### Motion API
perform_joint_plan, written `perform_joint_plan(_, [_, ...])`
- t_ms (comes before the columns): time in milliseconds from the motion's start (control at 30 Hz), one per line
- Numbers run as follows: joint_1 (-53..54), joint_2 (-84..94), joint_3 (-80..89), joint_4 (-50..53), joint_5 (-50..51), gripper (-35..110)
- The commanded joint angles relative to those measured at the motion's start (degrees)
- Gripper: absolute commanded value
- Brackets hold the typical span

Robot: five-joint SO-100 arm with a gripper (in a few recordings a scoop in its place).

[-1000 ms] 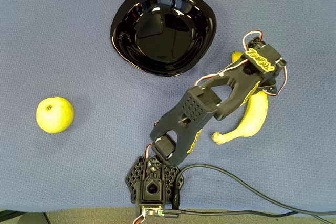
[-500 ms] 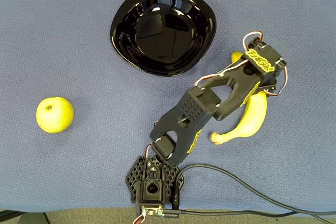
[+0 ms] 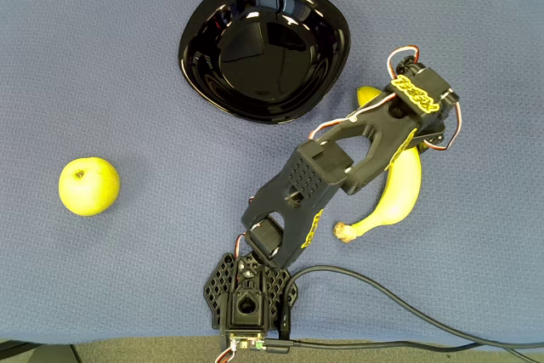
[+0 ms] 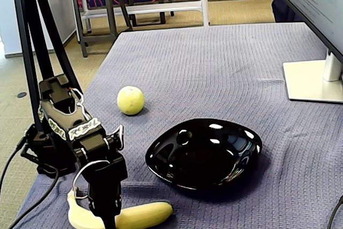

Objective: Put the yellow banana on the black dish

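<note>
While the gripper [image 3: 406, 129] sits down over the banana [image 3: 399, 197] at mid-length, I can't tell whether its jaws have closed on it. Banana lies on the cloth [image 3: 127, 65] just beside the dish [image 3: 264, 46]; apple [image 3: 88, 185] well apart.

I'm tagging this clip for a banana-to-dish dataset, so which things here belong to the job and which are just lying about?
Part of the job:
- yellow banana, lying on the cloth under the gripper
- black dish, nothing in it

Just lying about:
- apple, off by itself
- monitor stand at the table's edge
- stool behind the table
</note>
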Motion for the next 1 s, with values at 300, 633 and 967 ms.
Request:
perform_joint_plan(300, [-1.4, 8.9, -2.9, 3.4, 0.4, 0])
perform_joint_plan(633, [-3.4, 15.0, -6.7, 8.4, 2.3, 0])
perform_joint_plan(967, [-7.1, 28.0, 0.1, 7.7, -1.9, 0])
